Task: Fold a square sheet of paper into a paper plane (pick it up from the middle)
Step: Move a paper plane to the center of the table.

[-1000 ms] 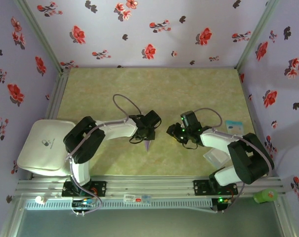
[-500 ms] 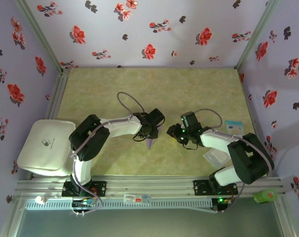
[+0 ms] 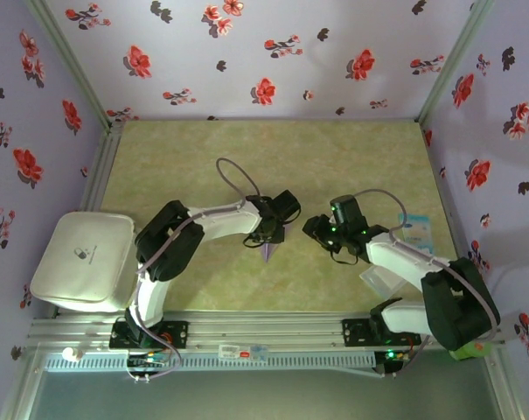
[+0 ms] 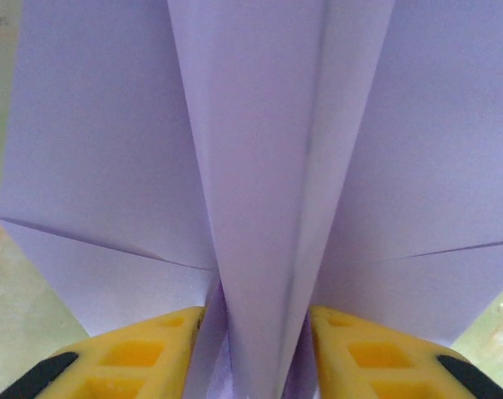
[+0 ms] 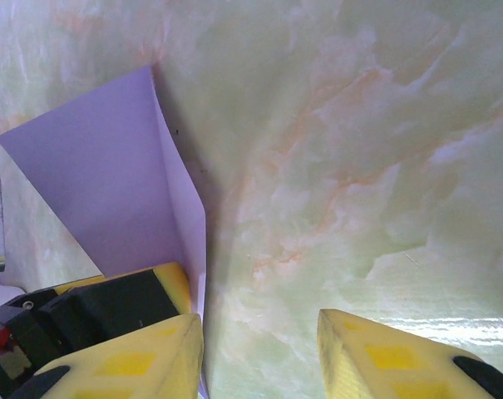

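Left wrist view: the paper plane (image 4: pixel 259 208) points toward the hand, its fold between the parted left jaws. Right jaws are open beside it

We see the table (image 3: pixel 334 157) bearing the paper plane (image 3: pixel 267 253) centrally, a light-blue card (image 3: pixel 414 227) at three o'clock, a plastic square (image 3: pixel 382 278) at four.

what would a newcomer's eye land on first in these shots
The pale lavender paper plane looms large in the left wrist view, its centre fold standing between the left arm's yellow fingers. From above, the red-flowered walls frame a marbled green table.
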